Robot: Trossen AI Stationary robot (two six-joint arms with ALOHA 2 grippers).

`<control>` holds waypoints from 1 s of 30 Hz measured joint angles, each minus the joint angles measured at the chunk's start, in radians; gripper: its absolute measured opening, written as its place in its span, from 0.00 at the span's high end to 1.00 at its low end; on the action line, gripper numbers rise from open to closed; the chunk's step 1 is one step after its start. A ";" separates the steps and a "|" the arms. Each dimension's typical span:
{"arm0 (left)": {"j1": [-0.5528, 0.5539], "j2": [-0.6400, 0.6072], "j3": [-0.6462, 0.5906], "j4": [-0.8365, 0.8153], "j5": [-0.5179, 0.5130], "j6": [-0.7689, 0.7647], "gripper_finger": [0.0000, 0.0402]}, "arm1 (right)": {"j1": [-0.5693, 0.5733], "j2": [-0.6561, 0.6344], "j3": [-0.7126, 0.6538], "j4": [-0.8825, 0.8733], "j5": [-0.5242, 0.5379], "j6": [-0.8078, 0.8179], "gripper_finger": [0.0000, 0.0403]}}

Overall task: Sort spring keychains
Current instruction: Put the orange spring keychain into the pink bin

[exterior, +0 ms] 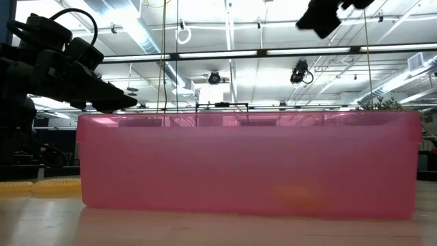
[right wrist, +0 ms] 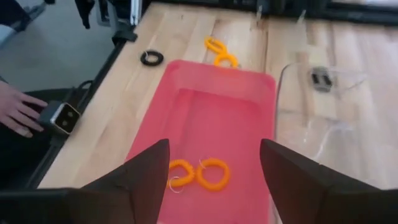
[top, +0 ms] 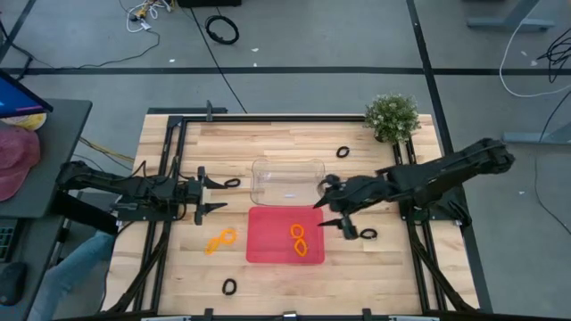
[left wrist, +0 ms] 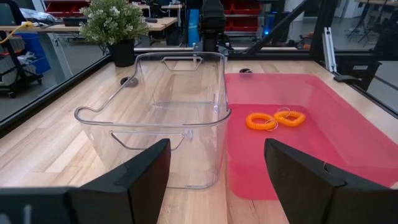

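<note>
1. Wooden tabletop (top: pixel 268 276) carries a red tray (top: pixel 268 245) at centre-front w/ a clear bin (top: pixel 268 174) touching its far edge; potted plant (top: pixel 393 116) at the far right corner.
2. Spring keychains: two orange ones (top: pixel 298 241) lie inside the red tray, right half, side by side. Another orange pair (top: pixel 220 240) lies on the tabletop just left of the tray. Black ones are scattered: one near the front edge (top: pixel 229 286), one beside the left tool (top: pixel 232 184), one far-right near the plant (top: pixel 343 152), one right of the tray (top: pixel 368 234).
3. Clear bin holds no keychain as far as visible.
4. Right tool (top: pixel 323 207) hangs over the tray's right far corner, fingers spread, nothing held. Right wrist view: the tray's orange pair (right wrist: pixel 199 174) lies directly ahead between the fingers.
5. Left tool (top: pixel 207 195) hovers left of the bin, fingers apart, empty.
6. Key relation: black keychain right of the tray lies just outboard of the right tool, toward the front-right; right arm is clearly nearer. The black one beside the left tool sits just off its far finger; left arm nearer there.
7. Judgement: next pick likely a black keychain for the bin.
</note>
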 joint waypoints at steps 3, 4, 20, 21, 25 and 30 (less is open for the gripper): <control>0.000 0.000 0.000 0.000 0.000 0.000 0.35 | 0.000 -0.067 0.000 -0.045 0.007 -0.013 0.37; 0.000 0.000 0.000 0.000 0.000 0.000 0.35 | 0.000 -0.087 0.000 -0.047 0.018 -0.011 0.37; 0.000 0.000 0.000 0.000 0.000 0.000 0.35 | -0.039 -0.421 -0.283 0.195 0.263 -0.062 0.37; 0.000 0.000 0.000 0.000 0.000 0.000 0.35 | -0.051 -0.448 -0.309 0.222 0.262 -0.065 0.37; 0.000 0.000 0.000 0.000 0.000 0.000 0.35 | -0.093 -0.572 -0.382 0.246 0.235 -0.065 0.37; 0.000 0.000 0.000 0.000 0.000 0.000 0.35 | -0.119 -0.751 -0.469 0.278 0.225 -0.096 0.37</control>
